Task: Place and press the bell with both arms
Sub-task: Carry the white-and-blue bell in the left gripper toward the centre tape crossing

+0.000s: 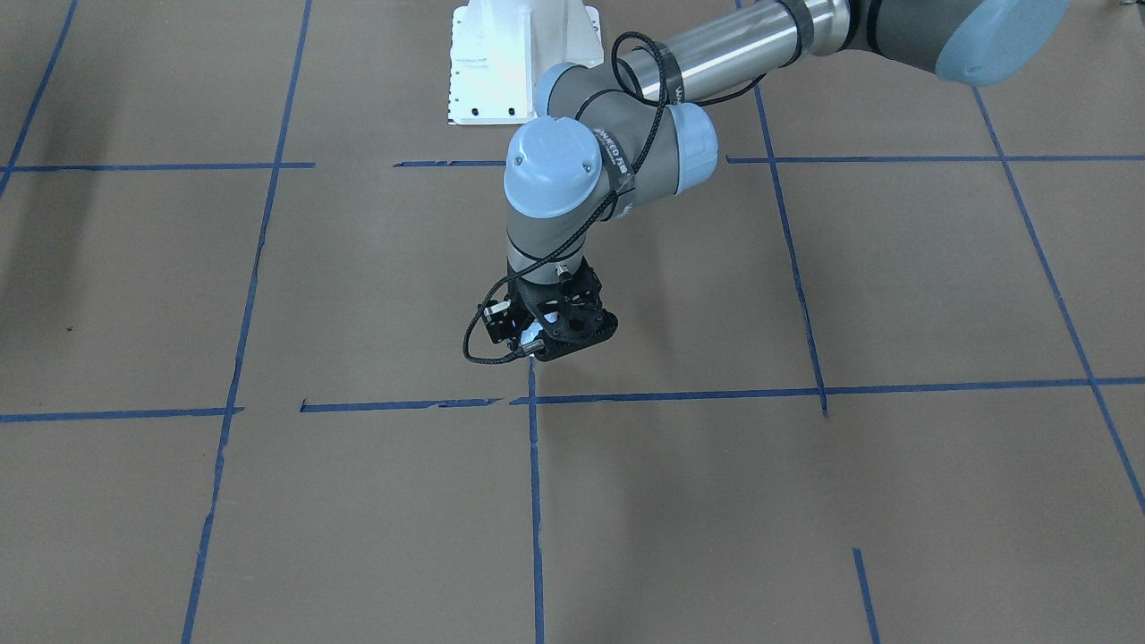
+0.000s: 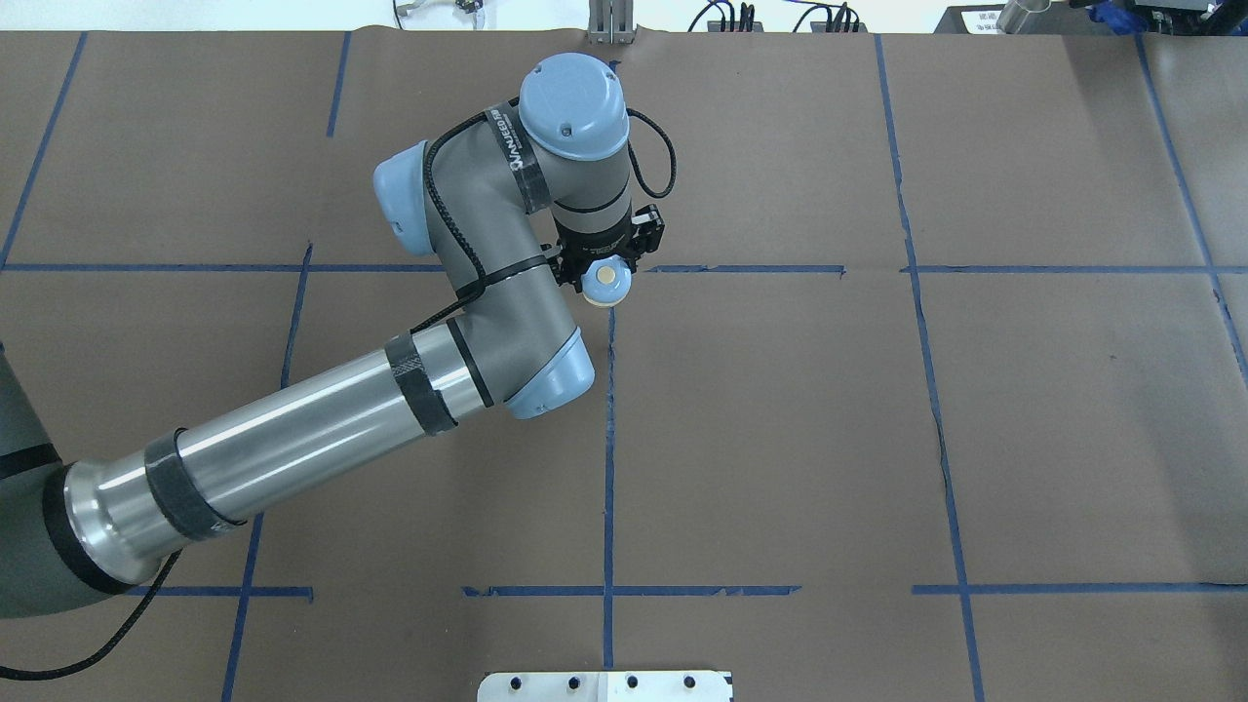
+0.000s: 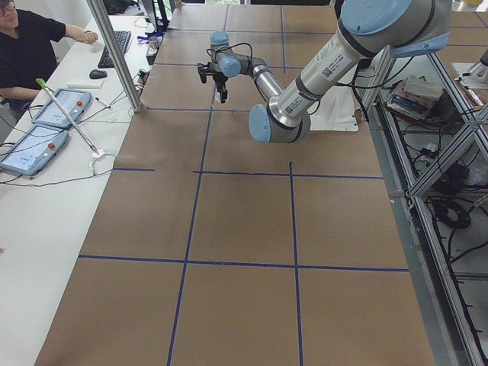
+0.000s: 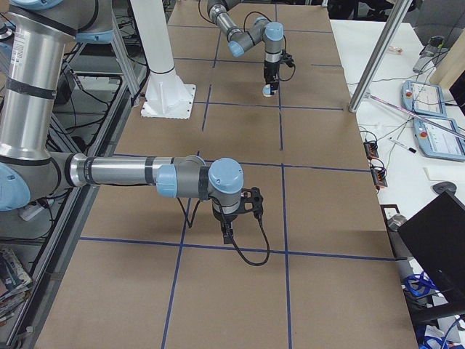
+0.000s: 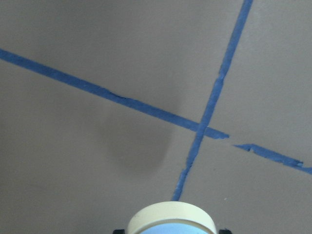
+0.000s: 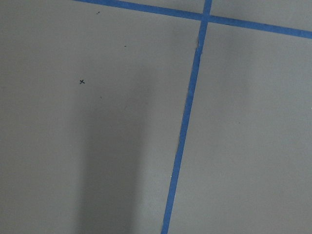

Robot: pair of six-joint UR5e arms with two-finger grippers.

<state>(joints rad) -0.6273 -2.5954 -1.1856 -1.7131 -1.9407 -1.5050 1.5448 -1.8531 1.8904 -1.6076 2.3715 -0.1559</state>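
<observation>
My left gripper [image 2: 606, 265] is shut on the bell [image 2: 605, 281], a light-blue dome with a cream button. It holds the bell a little above the brown table near a crossing of blue tape lines. The bell's cream rim shows at the bottom edge of the left wrist view [image 5: 171, 218], with its shadow on the table below. In the front-facing view the left gripper [image 1: 564, 335] hides the bell. My right gripper [image 4: 227, 231] shows only in the exterior right view, pointing down well above the table. I cannot tell whether it is open or shut.
The white bolted pedestal [image 2: 604, 685] stands at the robot's side of the table. Blue tape lines [image 1: 534, 501] divide the brown surface into squares. A metal pole [image 3: 114, 53], tablets [image 3: 34, 149] and a seated person are along the operators' side.
</observation>
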